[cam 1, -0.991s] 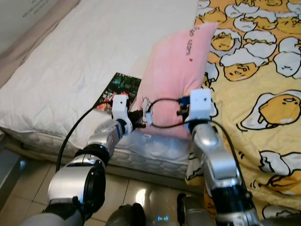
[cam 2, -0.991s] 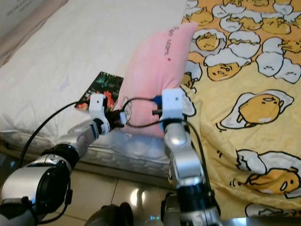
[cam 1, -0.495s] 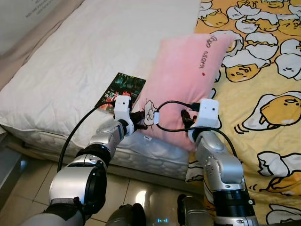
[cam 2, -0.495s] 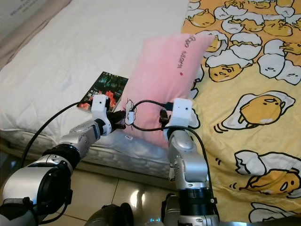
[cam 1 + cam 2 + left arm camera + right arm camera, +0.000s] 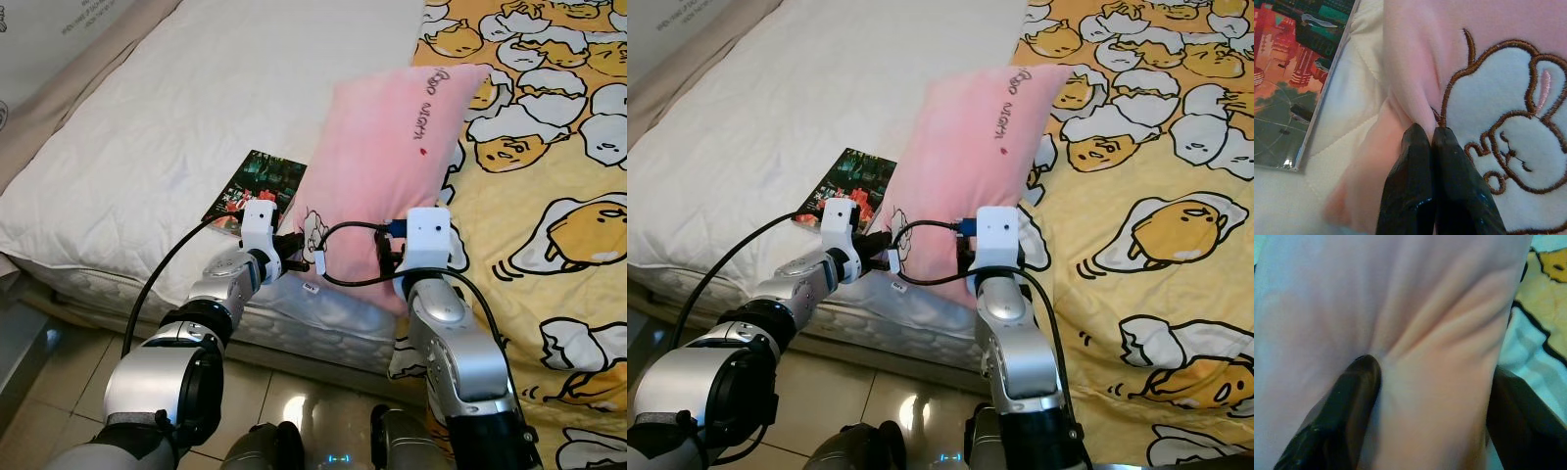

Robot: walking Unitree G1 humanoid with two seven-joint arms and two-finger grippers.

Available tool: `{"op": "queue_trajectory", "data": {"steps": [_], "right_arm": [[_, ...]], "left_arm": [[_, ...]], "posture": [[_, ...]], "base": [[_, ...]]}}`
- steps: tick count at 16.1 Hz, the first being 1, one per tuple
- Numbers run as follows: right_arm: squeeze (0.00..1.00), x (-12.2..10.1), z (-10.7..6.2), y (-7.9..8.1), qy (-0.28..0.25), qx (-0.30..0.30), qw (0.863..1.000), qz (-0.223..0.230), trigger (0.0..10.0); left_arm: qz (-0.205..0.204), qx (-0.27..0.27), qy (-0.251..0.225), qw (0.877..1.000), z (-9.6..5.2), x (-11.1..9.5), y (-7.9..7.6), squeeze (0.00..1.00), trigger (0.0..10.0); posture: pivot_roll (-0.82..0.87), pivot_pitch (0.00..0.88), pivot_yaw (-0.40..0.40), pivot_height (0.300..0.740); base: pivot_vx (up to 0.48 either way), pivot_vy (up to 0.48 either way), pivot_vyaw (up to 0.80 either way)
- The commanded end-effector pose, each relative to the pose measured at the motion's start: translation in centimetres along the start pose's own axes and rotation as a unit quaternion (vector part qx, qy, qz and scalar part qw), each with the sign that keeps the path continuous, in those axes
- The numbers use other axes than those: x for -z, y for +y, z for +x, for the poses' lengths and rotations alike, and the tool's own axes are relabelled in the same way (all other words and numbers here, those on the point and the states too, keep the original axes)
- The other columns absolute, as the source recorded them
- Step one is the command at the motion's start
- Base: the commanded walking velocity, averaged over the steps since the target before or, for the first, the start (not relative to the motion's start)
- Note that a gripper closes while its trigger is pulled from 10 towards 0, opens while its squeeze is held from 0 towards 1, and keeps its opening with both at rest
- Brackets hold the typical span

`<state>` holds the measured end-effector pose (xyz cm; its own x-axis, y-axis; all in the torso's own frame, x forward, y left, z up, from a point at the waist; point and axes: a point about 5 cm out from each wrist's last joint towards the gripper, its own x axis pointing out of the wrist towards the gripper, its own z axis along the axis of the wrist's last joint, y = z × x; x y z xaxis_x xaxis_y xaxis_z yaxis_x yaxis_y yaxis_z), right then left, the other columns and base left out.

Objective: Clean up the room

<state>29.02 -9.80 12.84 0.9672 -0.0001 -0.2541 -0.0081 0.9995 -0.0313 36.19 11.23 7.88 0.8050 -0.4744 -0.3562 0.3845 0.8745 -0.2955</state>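
One pink pillow (image 5: 387,176) lies on the bed, its long body running from the near edge of the mattress (image 5: 176,127) up toward the yellow blanket (image 5: 549,196). It rests partly on the white quilted mattress and partly over the edge of the blanket, which is printed with many egg characters. Near its lower corner the pillow carries one embroidered white rabbit (image 5: 1508,132) outlined in brown, and a line of dark lettering runs along its upper end.

Two grippers are on the pillow. The left gripper (image 5: 1431,134) has its two black fingers pressed together, pinching a fold of pink fabric at the corner just beside the rabbit. The right gripper (image 5: 1435,382) has its fingers (image 5: 1349,396) spread wide around a bunched thickness of the pillow, one finger on each side, so it grasps the pillow's near end.

One book (image 5: 257,186) with a dark, colourful cover lies flat on the mattress just beside the pillow, on the robot's left, close to the left gripper. A black cable loops from the right wrist across the pillow's lower part. Below the bed edge is a glossy tiled floor (image 5: 294,392).
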Motion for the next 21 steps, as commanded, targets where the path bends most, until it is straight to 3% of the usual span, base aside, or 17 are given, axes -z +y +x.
{"op": "queue_trajectory", "data": {"steps": [1, 2, 4, 7, 9, 10, 11, 17, 21], "right_arm": [[0.0, -0.3, -0.5, 1.2, -0.011, -0.02, 1.0, -0.009, 10.0], [0.0, -0.9, -0.6, 1.3, -0.031, -0.022, 0.999, -0.034, 10.0], [0.0, -0.2, -0.5, 1.7, -0.008, -0.035, 0.999, -0.014, 10.0], [0.0, -1.0, -0.7, 2.5, -0.031, -0.053, 0.997, -0.047, 10.0], [0.0, 0.2, -0.4, 2.8, 0.003, -0.067, 0.998, -0.021, 10.0], [0.0, 1.0, -0.2, 3.1, 0.026, -0.08, 0.996, 0.004, 9.3], [0.0, 1.6, 0.0, 3.5, 0.05, -0.09, 0.994, 0.044, 0.0], [0.0, 2.7, 1.4, 3.0, 0.092, -0.098, 0.979, 0.152, 0.0], [0.0, 2.6, 1.7, 2.1, 0.089, -0.094, 0.976, 0.178, 0.0]], "left_arm": [[-0.001, 0.001, 0.023, 1.0, -0.1, 1.0, 0.0, 0.0, 0.0], [0.001, 0.0, 0.024, 1.0, -0.1, 0.9, 0.1, 0.0, 0.0], [0.003, 0.0, 0.026, 1.0, -0.1, 1.0, 0.1, 0.0, 0.0], [0.007, 0.001, 0.028, 1.0, -0.1, 1.0, 0.0, 0.0, 0.0], [0.009, 0.002, 0.029, 1.0, -0.1, 1.1, 0.0, 0.0, 0.0], [0.01, 0.002, 0.03, 1.0, -0.1, 1.1, 0.0, 0.0, 0.0], [0.011, 0.002, 0.03, 0.999, -0.1, 1.1, 0.0, 0.0, 0.0], [0.021, -0.024, 0.012, 0.999, -0.3, 0.4, 0.6, 0.0, 0.0], [-0.015, -0.041, -0.022, 0.999, -0.5, -0.3, 1.2, 0.0, 0.0]], "posture": [[-0.24, 0.14, 0.119, 0.735], [-0.24, 0.14, 0.119, 0.735], [-0.24, 0.13, 0.12, 0.735], [-0.24, 0.122, 0.117, 0.735], [-0.24, 0.11, 0.117, 0.735], [-0.24, 0.11, 0.117, 0.735], [-0.24, 0.11, 0.117, 0.735], [-0.23, 0.121, 0.119, 0.735], [-0.24, 0.125, 0.118, 0.735]], "base": [[0.0, 0.0, 0.0], [0.0, 0.0, 0.0], [0.0, 0.0, 0.0], [0.0, 0.0, 0.0], [0.0, 0.0, 0.0], [0.0, 0.0, 0.0], [0.0, 0.0, 0.0], [0.0, 0.0, 0.0], [0.0, 0.0, 0.0]]}}
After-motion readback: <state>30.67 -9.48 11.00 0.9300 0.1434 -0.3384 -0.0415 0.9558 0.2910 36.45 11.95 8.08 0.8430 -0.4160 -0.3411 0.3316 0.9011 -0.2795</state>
